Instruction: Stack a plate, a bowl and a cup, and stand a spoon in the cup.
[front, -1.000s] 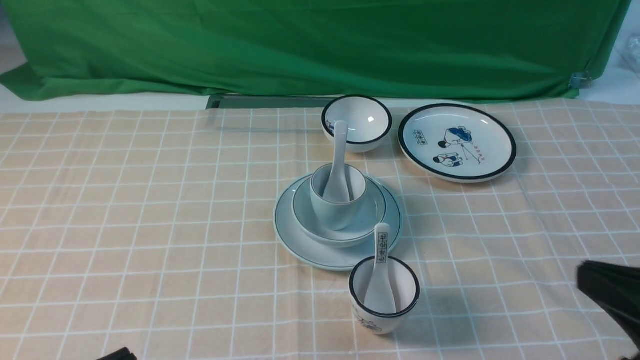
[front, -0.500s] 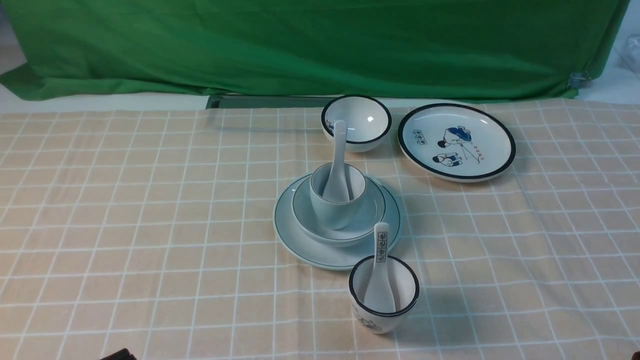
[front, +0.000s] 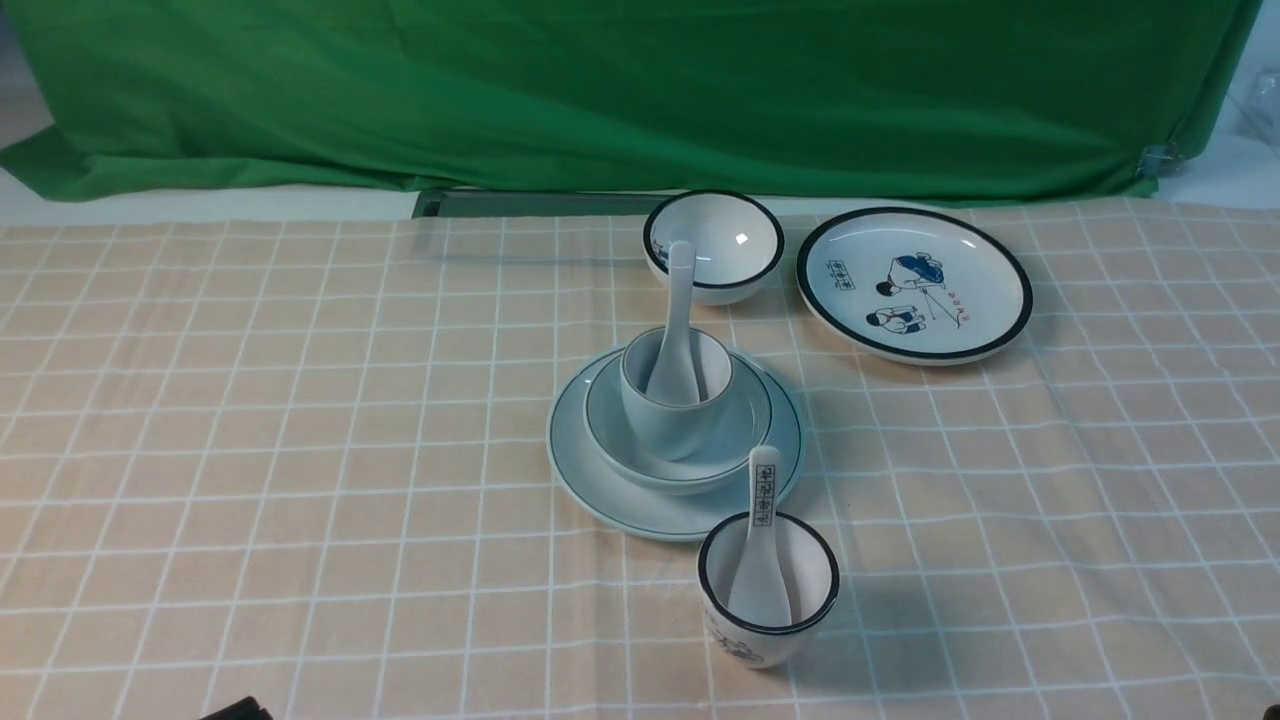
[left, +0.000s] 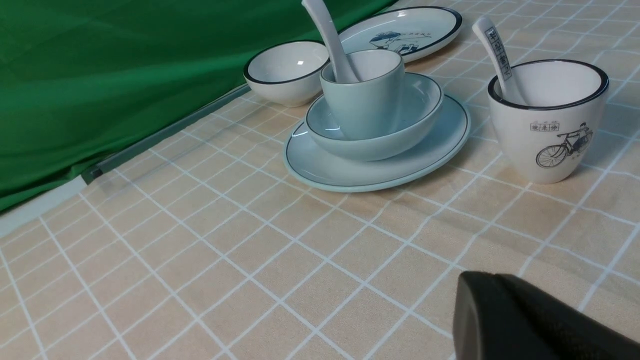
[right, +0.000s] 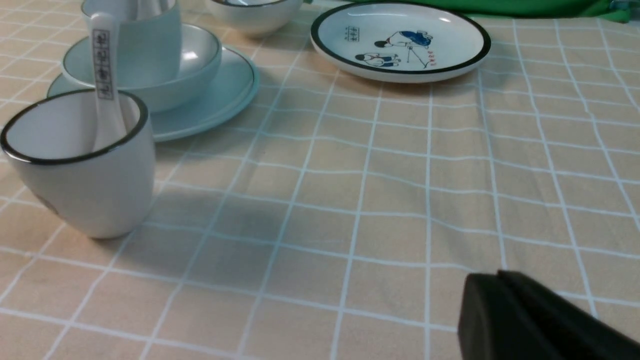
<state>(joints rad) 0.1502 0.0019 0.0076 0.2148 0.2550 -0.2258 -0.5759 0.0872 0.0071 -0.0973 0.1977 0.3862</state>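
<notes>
Spoon (front: 676, 330) stands in the cup (front: 672, 410), on bowl (front: 690, 440) and plate (front: 620, 480), mid-desk. Right arm has pulled out of the front view since a second ago; both jaws shut, empty. Stack looks finished.

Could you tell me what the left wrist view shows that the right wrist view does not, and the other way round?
Only the left wrist view shows the bicycle drawing on the white cup, the plain spoon handle and the whole white bowl. Only the right wrist view shows the full cartoon plate. Both show the pale plate, bowl and cup stacked, and the printed spoon.
</notes>
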